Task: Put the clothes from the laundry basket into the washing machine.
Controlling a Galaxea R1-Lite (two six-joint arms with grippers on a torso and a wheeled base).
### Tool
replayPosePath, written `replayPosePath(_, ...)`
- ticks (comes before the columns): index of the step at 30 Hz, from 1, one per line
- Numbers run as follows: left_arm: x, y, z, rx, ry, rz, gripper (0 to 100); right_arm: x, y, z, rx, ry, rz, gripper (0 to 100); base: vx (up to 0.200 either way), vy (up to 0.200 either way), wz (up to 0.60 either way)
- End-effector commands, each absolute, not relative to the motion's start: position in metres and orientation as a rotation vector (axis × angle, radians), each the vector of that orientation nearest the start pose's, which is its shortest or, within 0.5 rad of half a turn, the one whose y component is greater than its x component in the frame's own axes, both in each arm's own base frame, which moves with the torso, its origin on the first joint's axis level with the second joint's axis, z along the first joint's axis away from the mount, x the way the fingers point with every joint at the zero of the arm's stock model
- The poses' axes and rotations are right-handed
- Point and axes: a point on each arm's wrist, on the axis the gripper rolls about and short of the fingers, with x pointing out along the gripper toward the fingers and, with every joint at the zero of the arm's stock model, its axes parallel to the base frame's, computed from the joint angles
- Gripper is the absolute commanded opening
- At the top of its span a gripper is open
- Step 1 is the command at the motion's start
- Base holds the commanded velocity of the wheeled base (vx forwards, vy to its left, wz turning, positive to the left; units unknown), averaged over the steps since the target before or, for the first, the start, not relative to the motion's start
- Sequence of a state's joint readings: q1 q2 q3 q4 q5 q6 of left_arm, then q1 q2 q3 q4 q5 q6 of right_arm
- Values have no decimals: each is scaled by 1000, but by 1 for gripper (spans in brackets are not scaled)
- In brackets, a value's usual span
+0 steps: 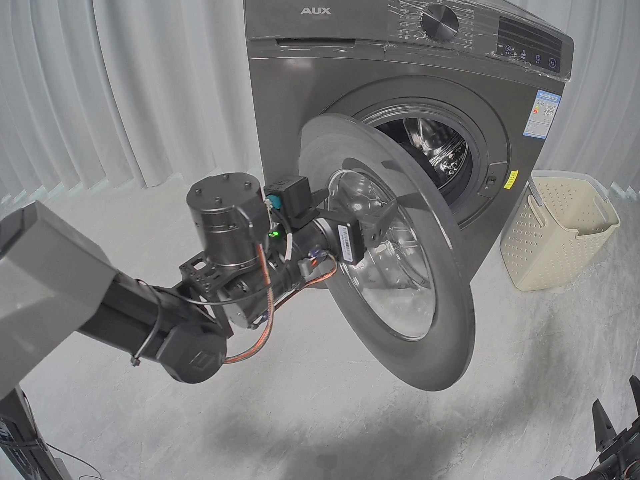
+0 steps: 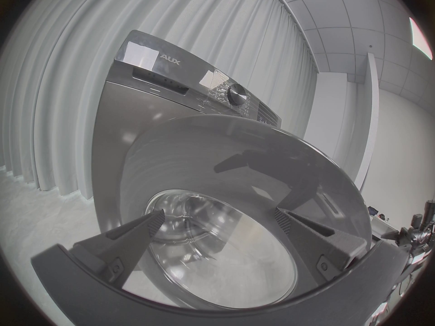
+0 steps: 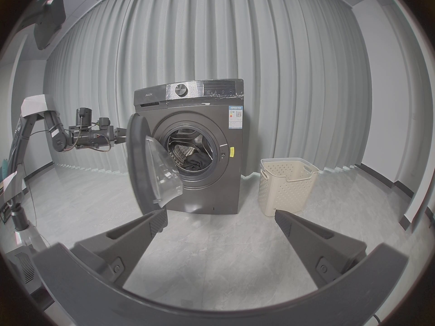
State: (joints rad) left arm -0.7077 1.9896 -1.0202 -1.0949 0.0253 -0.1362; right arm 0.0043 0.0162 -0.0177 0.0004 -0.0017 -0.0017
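Observation:
The grey washing machine point(image 1: 400, 68) stands with its round door point(image 1: 400, 261) swung wide open. My left gripper point(image 1: 363, 208) is open, its fingers against the door's outer face near the glass window point(image 2: 217, 245); in the left wrist view the left gripper point(image 2: 217, 216) has both fingers spread before the door. Dark clothes point(image 3: 195, 160) lie inside the drum point(image 1: 440, 145). The cream laundry basket point(image 1: 557, 231) sits on the floor right of the machine, and its inside looks bare. My right gripper point(image 3: 219, 218) is open and holds nothing, well back from the machine; its fingertips point(image 1: 603, 425) show low on the right.
White curtains point(image 1: 120, 68) hang behind the machine and basket. Pale bare floor point(image 1: 320, 395) stretches in front of the machine. In the right wrist view my left arm point(image 3: 90, 134) extends to the door's edge.

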Motion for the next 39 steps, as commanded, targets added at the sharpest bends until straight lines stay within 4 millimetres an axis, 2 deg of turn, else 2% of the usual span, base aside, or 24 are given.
replayPosePath(1,319,-272,165,-185,-61,-669,100,-23,0,75,-2,0,3,100,0,0,0)
replayPosePath(6,340,-287,164,-239,-98,-630,100,-23,0,75,-2,0,3,100,0,0,0)
replayPosePath(11,352,-293,169,-259,-119,-612,100,-23,0,75,-2,2,2,100,0,0,0)
replayPosePath(15,354,-292,173,-295,-116,-595,100,-23,0,75,-2,2,2,100,0,0,0)
replayPosePath(18,346,-286,171,-301,-83,-590,100,-23,0,75,-2,2,2,100,0,0,0)
replayPosePath(21,319,-269,177,-286,-44,-598,100,-23,0,75,0,2,2,100,0,0,0)
replayPosePath(24,283,-243,170,-238,24,-608,100,-23,0,75,0,0,2,100,0,0,0)
replayPosePath(26,245,-227,169,-223,54,-647,100,-23,0,75,-2,2,2,100,0,0,0)
replayPosePath(29,204,-207,162,-200,97,-674,100,-23,0,75,-3,0,2,100,0,0,0)
replayPosePath(30,200,-205,162,-198,100,-680,100,-23,0,75,-3,2,2,100,0,0,0)
replayPosePath(31,178,-192,162,-179,99,-699,100,-23,0,75,-3,2,2,100,0,0,0)
replayPosePath(32,167,-184,161,-159,96,-694,100,-23,0,75,-3,2,2,100,0,0,0)
replayPosePath(34,158,-174,159,-140,97,-679,100,-23,0,75,-3,2,2,100,0,0,0)
replayPosePath(35,144,-156,160,-127,85,-663,100,-23,0,75,-3,0,2,100,0,0,0)
replayPosePath(37,129,-134,160,-118,76,-650,100,-23,0,75,-3,2,2,100,0,0,0)
replayPosePath(39,124,-123,160,-117,64,-631,100,-23,0,75,-3,2,2,100,0,0,0)
